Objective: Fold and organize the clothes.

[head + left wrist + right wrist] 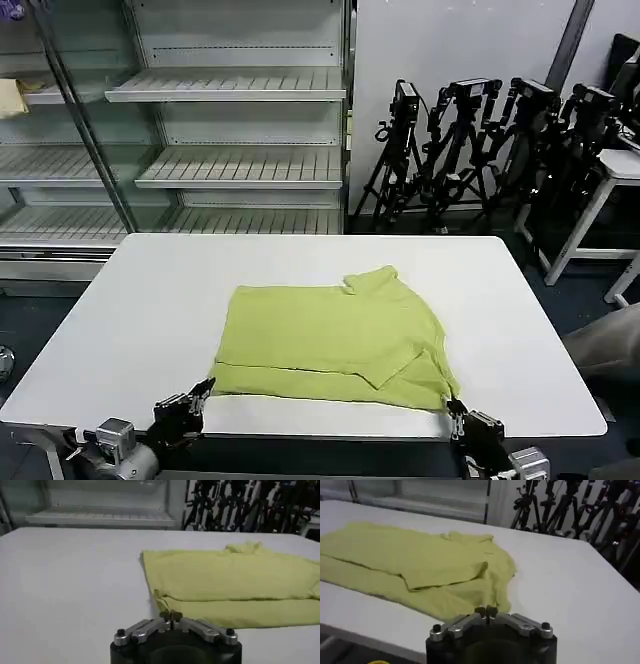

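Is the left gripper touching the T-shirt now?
Apart. The left wrist view shows bare table between the left gripper, jaws partly open, and the T-shirt.

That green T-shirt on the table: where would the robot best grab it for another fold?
Probably by the two near corners of the T-shirt, coming in low from the table's front edge. That hem lies straight along the white table, and the left claw and right claw, both open, already sit beside those corners. The far side is bunched at one sleeve, so harder to pinch cleanly.
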Controlling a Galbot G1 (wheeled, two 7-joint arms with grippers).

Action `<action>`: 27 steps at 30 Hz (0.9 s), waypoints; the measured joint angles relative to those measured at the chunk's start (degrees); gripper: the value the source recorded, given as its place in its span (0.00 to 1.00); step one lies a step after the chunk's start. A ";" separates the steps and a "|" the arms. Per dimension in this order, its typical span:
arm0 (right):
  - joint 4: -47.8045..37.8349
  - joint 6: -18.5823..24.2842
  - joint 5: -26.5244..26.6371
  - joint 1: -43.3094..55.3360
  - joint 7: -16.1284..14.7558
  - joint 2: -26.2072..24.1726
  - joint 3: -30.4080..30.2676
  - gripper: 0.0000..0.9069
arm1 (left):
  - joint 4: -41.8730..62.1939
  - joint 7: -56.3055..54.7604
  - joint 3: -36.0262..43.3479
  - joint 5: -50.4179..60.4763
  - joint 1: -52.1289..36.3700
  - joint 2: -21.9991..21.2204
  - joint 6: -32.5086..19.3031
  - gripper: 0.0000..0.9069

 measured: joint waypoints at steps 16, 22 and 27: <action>-3.43 -3.57 3.76 14.24 3.52 -1.26 -2.79 1.00 | 0.90 -0.82 0.69 -0.09 -5.79 1.00 0.00 1.00; -9.89 -5.20 5.70 26.62 6.43 -0.13 -8.59 1.00 | 5.43 -1.26 4.06 -1.53 -13.31 1.76 0.00 1.00; -17.02 -6.02 7.24 36.94 8.24 1.35 -13.32 1.00 | 10.39 -1.78 7.01 -2.22 -20.15 2.46 0.02 1.00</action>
